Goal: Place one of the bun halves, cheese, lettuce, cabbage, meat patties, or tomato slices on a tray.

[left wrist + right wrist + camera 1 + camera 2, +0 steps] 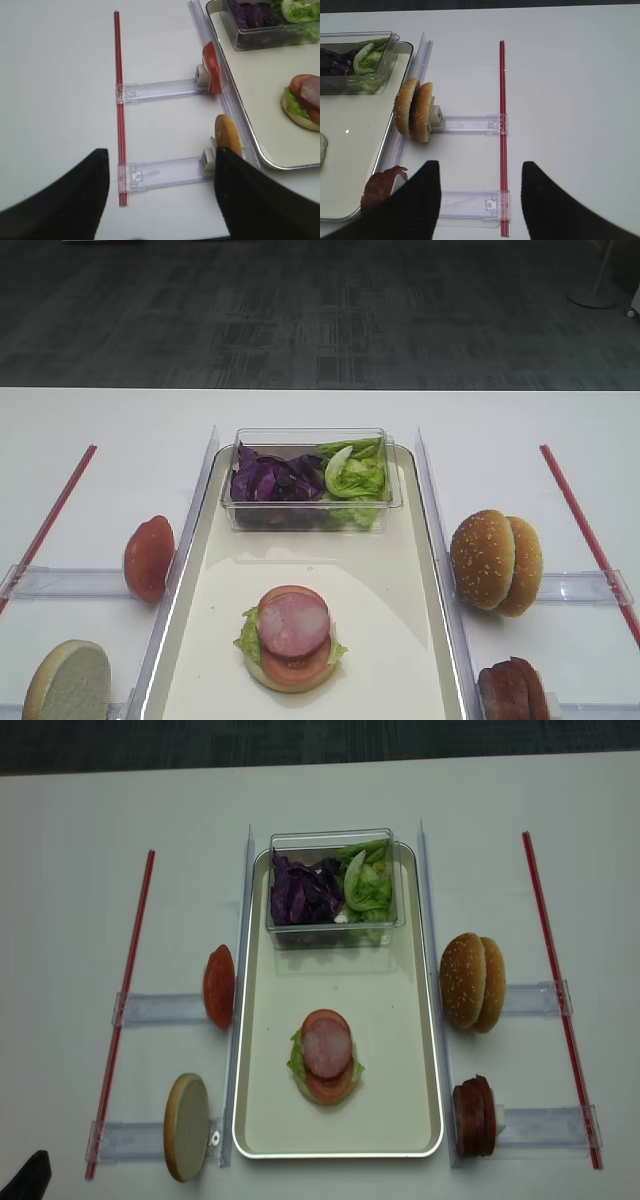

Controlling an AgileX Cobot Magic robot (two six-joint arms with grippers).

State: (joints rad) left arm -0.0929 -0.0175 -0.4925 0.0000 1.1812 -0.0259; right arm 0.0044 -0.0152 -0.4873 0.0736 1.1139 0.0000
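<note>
Tray [400,1050]: we are seeing it lying lengthwise on the white bench [80,820], between two clear rails.
Stack on the tray: we are finding a pale bun base [290,676] carrying lettuce [247,636], two tomato slices [296,662] and one meat patty [293,623] on top.
Clear box [310,502]: it is sitting at the tray's far end, holding purple cabbage [272,480] on the left and green lettuce leaves on the right.
Sesame bun halves [495,561]: two are standing on edge just right of the tray, against a clear holder [470,124].
Remaining meat patties [474,1116]: they are standing on edge nearer, right of the tray.
Tomato slice [219,987]: one is standing on edge left of the tray.
Cut bun half [186,1126]: it is leaning on edge at the near left.
Right tool [480,200]: we are seeing its dark fingers spread wide over the bench beside the patties, gripping nothing.
Left tool [160,200]: its fingers are likewise standing apart and empty, near the cut bun half.
Red strips [125,1010]: one is running along each outer side.
</note>
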